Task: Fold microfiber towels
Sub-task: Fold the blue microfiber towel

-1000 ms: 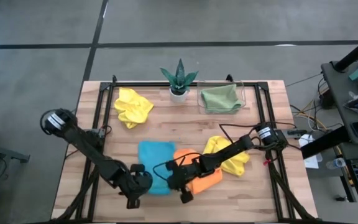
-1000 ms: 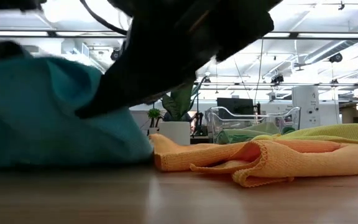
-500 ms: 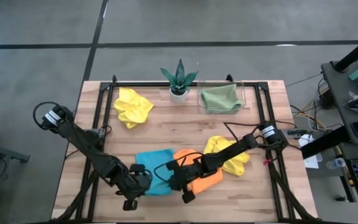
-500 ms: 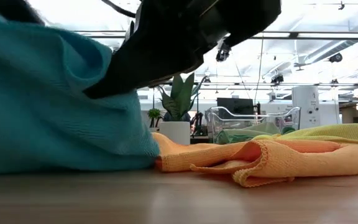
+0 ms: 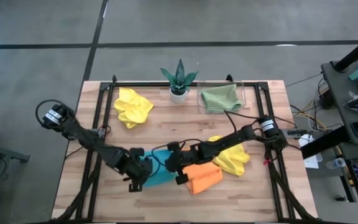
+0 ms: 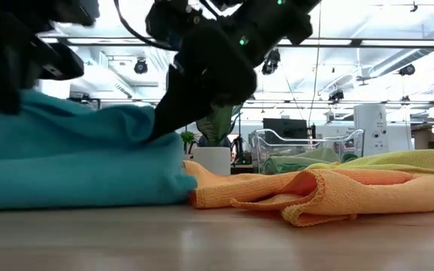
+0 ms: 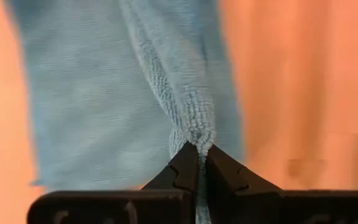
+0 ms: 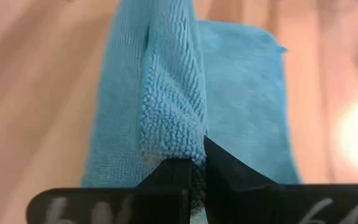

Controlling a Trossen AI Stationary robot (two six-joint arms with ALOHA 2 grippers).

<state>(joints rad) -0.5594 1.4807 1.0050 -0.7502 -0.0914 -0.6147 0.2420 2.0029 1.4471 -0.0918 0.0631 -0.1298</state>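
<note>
Near the front edge of the table (image 5: 166, 130) lies the sky blue towel (image 5: 158, 171), touching the orange towel (image 5: 204, 177). My left gripper (image 5: 143, 176) and my right gripper (image 5: 174, 168) are both closed tight, each pinching one edge of this blue cloth.

— What stood at the far edge of the wooden table (image 5: 166, 134)?
— A spiky green plant in a white pot (image 5: 179, 81), and just beside it a clear plastic tray (image 5: 242, 99).
— And off the table?
— A grey floor (image 5: 42, 50).
</note>
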